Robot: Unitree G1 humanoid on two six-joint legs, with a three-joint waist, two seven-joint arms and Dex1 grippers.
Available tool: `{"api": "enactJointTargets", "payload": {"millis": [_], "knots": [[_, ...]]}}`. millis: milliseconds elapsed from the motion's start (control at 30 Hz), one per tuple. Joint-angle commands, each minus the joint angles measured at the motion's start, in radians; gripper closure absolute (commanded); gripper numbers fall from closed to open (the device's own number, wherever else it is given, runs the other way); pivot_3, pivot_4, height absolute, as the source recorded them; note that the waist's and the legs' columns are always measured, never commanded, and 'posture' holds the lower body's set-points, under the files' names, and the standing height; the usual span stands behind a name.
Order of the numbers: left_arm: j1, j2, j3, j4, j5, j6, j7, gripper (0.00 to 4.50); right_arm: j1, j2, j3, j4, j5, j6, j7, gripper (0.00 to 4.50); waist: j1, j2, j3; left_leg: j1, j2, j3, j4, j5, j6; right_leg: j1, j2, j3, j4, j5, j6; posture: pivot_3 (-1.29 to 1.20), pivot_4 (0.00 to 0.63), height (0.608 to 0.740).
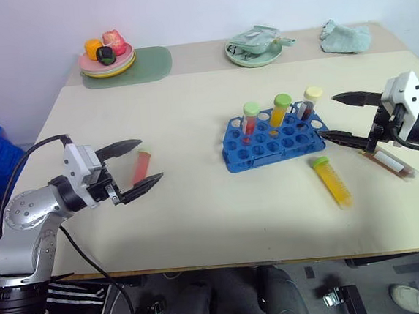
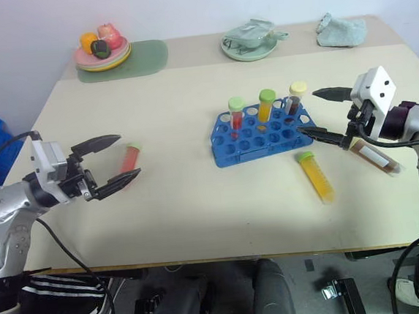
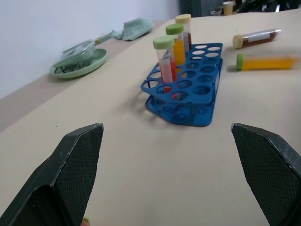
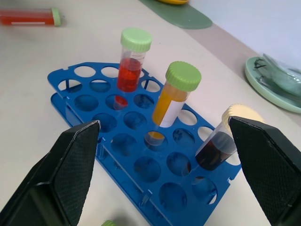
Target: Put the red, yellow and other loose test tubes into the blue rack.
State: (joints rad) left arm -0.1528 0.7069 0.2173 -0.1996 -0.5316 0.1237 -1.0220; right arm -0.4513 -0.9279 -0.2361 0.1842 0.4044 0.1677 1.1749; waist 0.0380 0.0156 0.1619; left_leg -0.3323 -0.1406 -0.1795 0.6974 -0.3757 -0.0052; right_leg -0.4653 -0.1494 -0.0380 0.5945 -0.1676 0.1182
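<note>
The blue plastic test-tube rack [image 1: 272,137] stands mid-table with three capped tubes upright in its far row: red, orange and dark liquid. Three tubes lie loose on the table.

Just beside the rack's near right corner lies the yellow tube with a green cap [image 1: 332,181], its cap towards the rack and its long axis running away towards the table's near edge. A brown tube with a cream cap [image 1: 392,162] lies further right of the rack, under the right arm. Well left of the rack lies the red tube with a green cap [image 1: 142,165], its long axis running roughly near-to-far.

The left gripper [image 1: 134,167] brackets that red tube with its two black fingers spread wide, holding nothing; this arm is plainly the nearer one for it. The right gripper [image 1: 342,118] hovers at the rack's right end, equally wide and empty.

The right wrist view looks over the rack's vacant holes, with the red tube beyond; the left wrist view shows the yellow and brown tubes lying beyond the rack.
</note>
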Motion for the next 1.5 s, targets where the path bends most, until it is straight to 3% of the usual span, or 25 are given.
{"api": "enactJointTargets", "payload": {"millis": [33,433,567,700,800,1033,1167,1500], "knots": [[-0.024,0.005,0.017,0.008,0.002,-0.023,-0.008,0.0,-0.025,-0.001,-0.011,-0.021,-0.008,-0.004,-0.032,0.03,0.0,0.0,0.0,0.0,0.0,0.0,0.0,0.0,0.0,0.0,0.0,0.0,0.0,0.0,0.0,0.0,0.15,0.74],[-0.115,0.01,-0.003,0.126,0.013,-0.067,-0.086,0.0,-0.073,-0.049,-0.003,-0.167,0.008,0.366,-0.205,0.03,0.001,0.0,0.0,-0.001,0.0,0.002,0.0,0.0,0.0,-0.002,0.0,0.001,0.0,0.001,0.0,0.0,0.15,0.74],[-0.132,-0.011,-0.009,0.163,0.027,-0.091,-0.085,0.0,-0.077,-0.099,0.082,-0.174,-0.053,0.492,-0.227,0.03,0.001,0.0,0.0,-0.002,0.0,0.003,0.0,0.0,0.0,-0.002,0.0,0.002,0.0,0.001,0.0,0.0,0.15,0.74],[-0.156,-0.045,-0.036,0.138,0.004,-0.066,-0.084,0.0,-0.147,-0.216,0.182,-0.079,-0.105,0.709,-0.205,0.03,0.005,0.0,0.0,-0.003,0.0,0.004,0.002,-0.001,0.002,-0.003,0.0,0.002,-0.001,0.002,0.001,0.0,0.15,0.74],[-0.169,-0.066,-0.056,0.125,-0.009,-0.049,-0.095,0.0,-0.234,-0.257,0.238,-0.011,-0.138,0.768,-0.2,0.03,0.002,0.0,0.0,-0.005,-0.001,0.005,0.002,-0.001,0.002,-0.004,-0.001,0.004,-0.002,0.003,0.002,0.0,0.15,0.74],[-0.146,-0.094,-0.09,0.029,-0.058,0.04,-0.088,0.0,-0.421,-0.326,0.474,0.218,-0.315,0.721,-0.009,0.03,-0.006,0.0,0.001,-0.005,0.001,0.01,0.001,-0.001,0.003,-0.007,0.001,0.007,-0.001,0.004,0.002,0.0,0.15,0.74],[-0.14,-0.103,-0.102,-0.005,-0.061,0.063,-0.079,0.0,-0.521,-0.286,0.594,0.368,-0.411,0.691,0.101,0.03,-0.006,0.0,0.001,-0.006,0.001,0.011,0.001,-0.001,0.003,-0.008,0.001,0.008,-0.001,0.004,0.003,0.0,0.15,0.74],[-0.048,-0.09,-0.069,-0.127,-0.082,0.112,-0.016,0.0,-0.632,-0.137,0.655,0.773,-0.583,0.464,0.103,0.03,-0.004,-0.001,0.001,-0.006,0.001,0.011,0.001,-0.001,0.002,-0.009,0.001,0.009,-0.001,0.005,0.003,0.0,0.15,0.74]]}}
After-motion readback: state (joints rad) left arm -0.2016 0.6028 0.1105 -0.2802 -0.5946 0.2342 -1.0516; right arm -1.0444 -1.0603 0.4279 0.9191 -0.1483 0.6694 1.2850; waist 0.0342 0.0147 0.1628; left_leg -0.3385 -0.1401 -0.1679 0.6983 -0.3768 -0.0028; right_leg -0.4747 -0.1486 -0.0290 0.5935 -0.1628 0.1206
